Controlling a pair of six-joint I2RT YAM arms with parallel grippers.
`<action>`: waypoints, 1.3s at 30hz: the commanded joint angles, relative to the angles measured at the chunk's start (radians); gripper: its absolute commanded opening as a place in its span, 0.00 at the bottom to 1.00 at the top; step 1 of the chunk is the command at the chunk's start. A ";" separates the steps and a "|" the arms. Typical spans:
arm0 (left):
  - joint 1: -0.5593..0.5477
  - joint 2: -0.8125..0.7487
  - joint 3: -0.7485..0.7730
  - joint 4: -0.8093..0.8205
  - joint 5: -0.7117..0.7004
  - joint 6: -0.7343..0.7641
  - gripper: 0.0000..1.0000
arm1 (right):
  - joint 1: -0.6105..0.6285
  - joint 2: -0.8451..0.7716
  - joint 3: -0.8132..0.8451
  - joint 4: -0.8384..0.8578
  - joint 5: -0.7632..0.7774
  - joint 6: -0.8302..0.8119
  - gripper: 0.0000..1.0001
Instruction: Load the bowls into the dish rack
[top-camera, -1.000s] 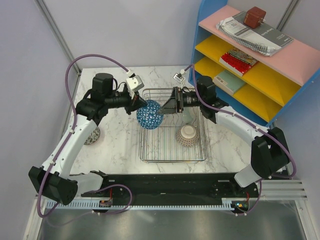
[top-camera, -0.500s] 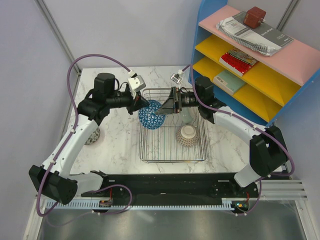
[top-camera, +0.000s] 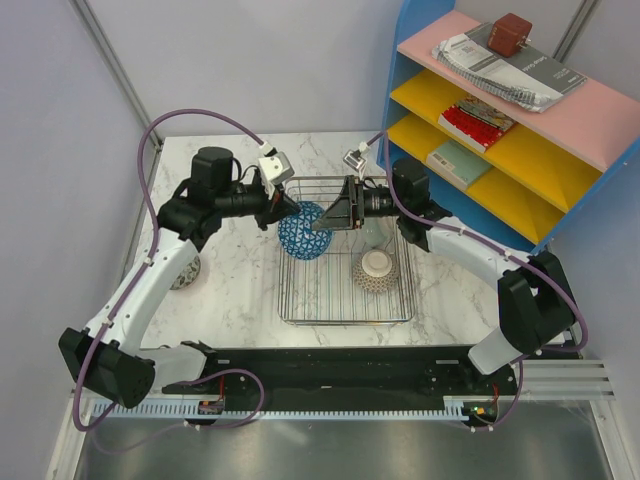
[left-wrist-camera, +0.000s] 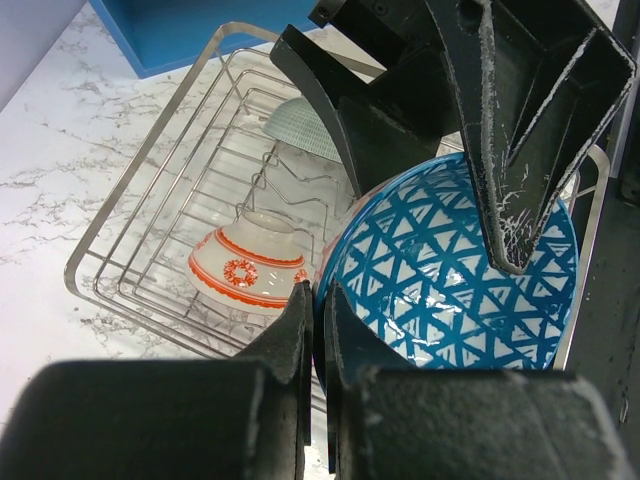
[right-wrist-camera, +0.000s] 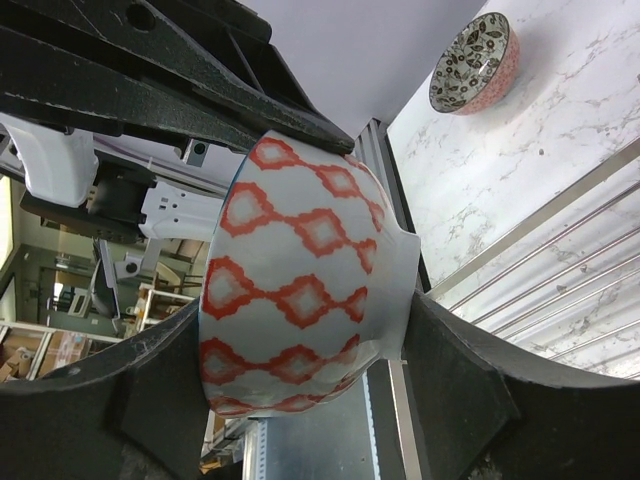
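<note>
blue bowl (top-camera: 303, 232): in the air over left side of rack (top-camera: 345, 321) | left claw (left-wrist-camera: 315, 297): nipped tight on its rim | right claw (top-camera: 321, 226): clamped across it, fingertips hidden | teal bowl (left-wrist-camera: 295, 125): inside rack, half covered by claw

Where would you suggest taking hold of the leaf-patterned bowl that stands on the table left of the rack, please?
Probably its rim, from straight above. The leaf-patterned bowl stands upright on the table, mouth open, so one finger can slip inside and one outside the thin wall. The left gripper is nearer, but it is shut on the blue bowl.
</note>
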 joint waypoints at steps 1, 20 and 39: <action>-0.008 -0.010 0.013 0.081 0.017 -0.036 0.02 | 0.004 -0.034 -0.022 0.093 -0.018 0.028 0.65; -0.013 0.002 0.005 0.081 0.018 -0.036 0.22 | 0.004 -0.055 -0.032 -0.008 0.068 -0.058 0.00; 0.011 -0.017 0.013 0.105 -0.241 -0.089 1.00 | 0.004 -0.075 0.014 -0.282 0.252 -0.316 0.00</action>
